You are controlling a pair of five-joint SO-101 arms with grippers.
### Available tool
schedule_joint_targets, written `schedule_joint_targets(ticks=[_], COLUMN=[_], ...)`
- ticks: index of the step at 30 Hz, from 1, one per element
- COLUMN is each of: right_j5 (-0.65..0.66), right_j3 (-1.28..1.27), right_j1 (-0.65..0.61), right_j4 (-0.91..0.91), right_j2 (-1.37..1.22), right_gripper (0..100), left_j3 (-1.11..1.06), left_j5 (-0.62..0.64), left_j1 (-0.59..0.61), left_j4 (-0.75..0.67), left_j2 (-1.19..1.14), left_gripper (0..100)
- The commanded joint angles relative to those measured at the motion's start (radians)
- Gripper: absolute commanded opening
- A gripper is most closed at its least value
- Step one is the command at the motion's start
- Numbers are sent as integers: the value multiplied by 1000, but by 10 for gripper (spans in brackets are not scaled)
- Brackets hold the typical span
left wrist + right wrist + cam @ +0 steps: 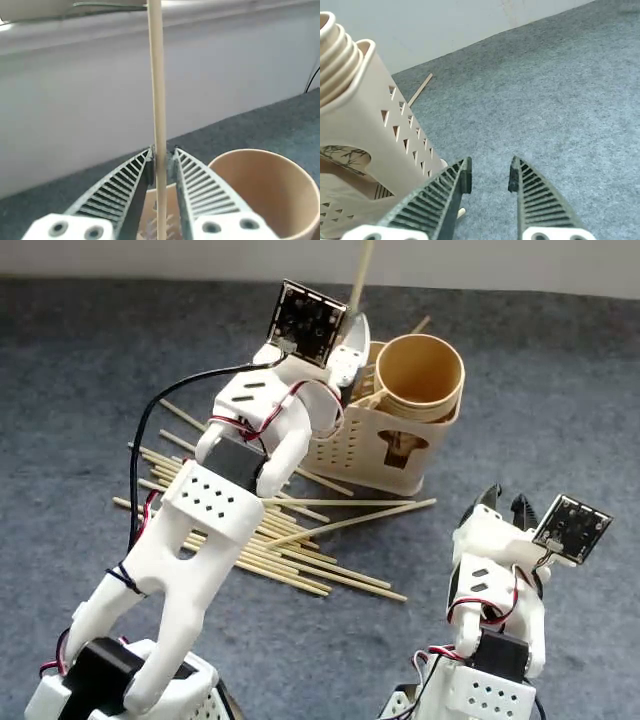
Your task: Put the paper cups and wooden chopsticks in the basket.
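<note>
- Your tabletop point(560, 390) is covered in grey, fuzzy stuff, and there is a pale wall point(75, 100) behind it.
- The basket point(365, 455) stands toward the far side, with the paper cups point(420, 375) stacked inside it.
- Your left pincer point(161, 154) is clamped on one wooden chopstick point(156, 75). It holds the stick straight up, over the basket and just beside the cups.
- Your right pincer point(490, 172) is apart and holds nothing. It is near the basket's side.
- Many more sticks lie in a pile of chopsticks point(270, 540) beside the basket, under the left arm.
- I think the long stick could hit a rim, tip over and fall outside if you let go off-centre.
- The left wrist view shows the grip up close. The high view shows the pile. The right wrist view shows a stray stick point(420, 87) behind the basket.
</note>
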State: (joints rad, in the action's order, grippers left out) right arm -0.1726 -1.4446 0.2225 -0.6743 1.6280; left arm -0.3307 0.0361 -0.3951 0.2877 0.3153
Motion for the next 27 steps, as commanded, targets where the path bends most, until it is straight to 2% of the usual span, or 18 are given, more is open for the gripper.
schedule_joint_targets(ticks=[1,14,23,27], right_j5=[11,11,11,11], right_j3=[8,8,7,7], right_j1=[2,2,2,2], right_j4=[27,27,27,27], right_j2=[18,18,18,18], right_gripper=[128,128,128,128], left_j3=[41,248,240,240], left_j5=[51,51,49,-37], left_j1=[18,18,16,24], left_j4=[106,531,756,896], left_j2=[7,10,205,271], left_gripper=[116,112,111,111])
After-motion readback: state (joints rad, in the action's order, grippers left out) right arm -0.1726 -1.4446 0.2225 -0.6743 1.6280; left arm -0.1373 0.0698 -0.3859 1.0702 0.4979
